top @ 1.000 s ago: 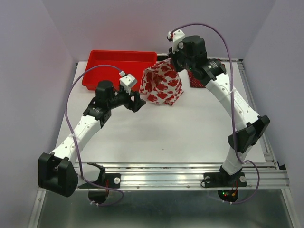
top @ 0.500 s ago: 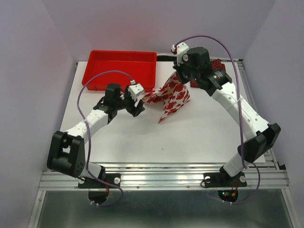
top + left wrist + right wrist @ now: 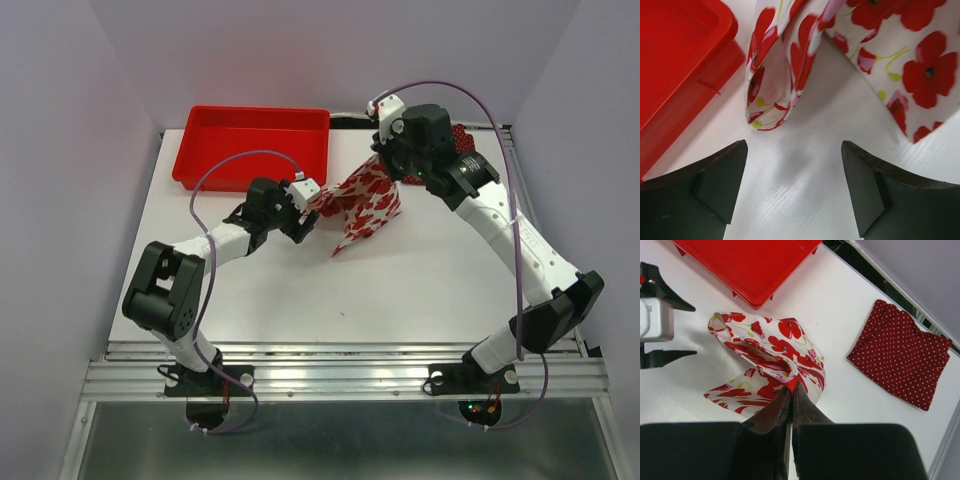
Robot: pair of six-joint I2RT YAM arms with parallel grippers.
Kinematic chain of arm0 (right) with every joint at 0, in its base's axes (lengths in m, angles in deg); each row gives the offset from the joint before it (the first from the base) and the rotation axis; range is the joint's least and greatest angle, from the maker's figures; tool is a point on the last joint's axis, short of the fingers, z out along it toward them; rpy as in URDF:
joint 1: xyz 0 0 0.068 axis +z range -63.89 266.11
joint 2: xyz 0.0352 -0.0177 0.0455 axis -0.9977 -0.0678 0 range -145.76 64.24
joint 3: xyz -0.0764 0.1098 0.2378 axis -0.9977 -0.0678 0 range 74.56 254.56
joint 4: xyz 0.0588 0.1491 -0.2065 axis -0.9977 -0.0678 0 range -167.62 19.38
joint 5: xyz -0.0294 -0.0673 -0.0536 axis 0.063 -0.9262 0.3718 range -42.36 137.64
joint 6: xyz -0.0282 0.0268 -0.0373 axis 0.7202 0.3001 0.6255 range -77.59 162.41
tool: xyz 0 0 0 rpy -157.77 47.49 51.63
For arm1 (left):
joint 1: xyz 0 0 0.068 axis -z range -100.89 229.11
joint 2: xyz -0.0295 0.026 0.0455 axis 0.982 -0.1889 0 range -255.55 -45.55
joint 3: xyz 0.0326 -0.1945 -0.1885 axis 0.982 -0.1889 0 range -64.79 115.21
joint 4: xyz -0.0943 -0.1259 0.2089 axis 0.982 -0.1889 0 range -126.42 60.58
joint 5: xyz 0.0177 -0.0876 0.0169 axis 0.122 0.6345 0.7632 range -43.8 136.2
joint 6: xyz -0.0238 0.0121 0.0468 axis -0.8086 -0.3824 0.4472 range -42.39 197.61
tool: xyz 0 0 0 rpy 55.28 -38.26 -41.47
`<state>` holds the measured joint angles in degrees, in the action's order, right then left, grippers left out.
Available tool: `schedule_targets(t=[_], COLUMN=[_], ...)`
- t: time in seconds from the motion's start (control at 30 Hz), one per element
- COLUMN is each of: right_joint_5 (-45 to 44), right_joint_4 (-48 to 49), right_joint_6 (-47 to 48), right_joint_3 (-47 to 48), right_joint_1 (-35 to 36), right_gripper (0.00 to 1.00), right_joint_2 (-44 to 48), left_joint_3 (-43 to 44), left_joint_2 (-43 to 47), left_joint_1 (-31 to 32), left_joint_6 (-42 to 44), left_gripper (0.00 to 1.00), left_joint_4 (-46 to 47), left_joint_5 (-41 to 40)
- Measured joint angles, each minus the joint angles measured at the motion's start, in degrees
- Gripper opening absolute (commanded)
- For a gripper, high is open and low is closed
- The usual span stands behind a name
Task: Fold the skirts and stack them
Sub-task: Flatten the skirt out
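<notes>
The white skirt with big red flowers (image 3: 368, 205) hangs bunched beside the red tray (image 3: 250, 110), one edge pinched tight in the clamped right gripper (image 3: 791, 388). The dark red dotted skirt (image 3: 900, 360) lies flat, well apart at the far right. This looks like spreading out before the first fold: the left gripper (image 3: 795, 155), spread wide and holding nothing, sits just short of the drooping corner and must ease forward and close on it.
</notes>
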<state>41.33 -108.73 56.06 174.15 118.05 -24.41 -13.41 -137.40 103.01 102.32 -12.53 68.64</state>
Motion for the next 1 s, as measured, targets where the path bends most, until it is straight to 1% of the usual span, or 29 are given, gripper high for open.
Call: schedule_targets(t=[0.13, 0.33, 0.43, 0.53, 0.67, 0.77, 0.87, 1.0], right_joint_5=[-1.0, -2.3, -2.8, -3.3, -3.8, -3.9, -3.9, -4.2], right_joint_4=[-0.6, -0.9, -1.0, -0.9, -1.0, -1.0, -0.9, -0.9], right_joint_6=[2.2, 3.6, 3.9, 4.3, 4.6, 4.6, 4.6, 4.7], right_joint_3=[-2.6, -6.4, -6.9, -7.7, -8.6, -8.6, -8.6, -8.6], right_joint_1=[0.0, 0.0, 0.0, 0.0, 0.0, 0.0, 0.0, 0.0], right_gripper=[0.01, 0.01, 0.01, 0.01, 0.01, 0.01, 0.01, 0.01], right_joint_2=[3.8, 9.5, 10.1, 10.2, 10.2, 10.2, 10.2, 10.2], left_joint_3=[3.5, 9.7, 13.2, 16.4, 17.1, 16.6, 14.9, 14.1], left_joint_2=[-4.9, -9.9, -12.1, -12.9, -12.9, -12.5, -11.3, -11.0], left_joint_1=[-0.1, 0.0, 0.1, 0.1, 0.1, 0.2, 0.6, 1.5], left_joint_6=[3.1, 7.1, 9.2, 10.9, 18.1, 23.5, 28.5, 33.4], left_gripper=[0.88, 0.86, 0.86, 0.84, 0.84, 0.84, 0.85, 0.85], left_joint_4=[-0.3, -0.8, -1.9, -6.1, -9.5, -13.4, -16.8, -19.2], left_joint_5=[-2.6, -3.0, -0.5, 2.2, 10.9, 14.4, 15.5, 14.8])
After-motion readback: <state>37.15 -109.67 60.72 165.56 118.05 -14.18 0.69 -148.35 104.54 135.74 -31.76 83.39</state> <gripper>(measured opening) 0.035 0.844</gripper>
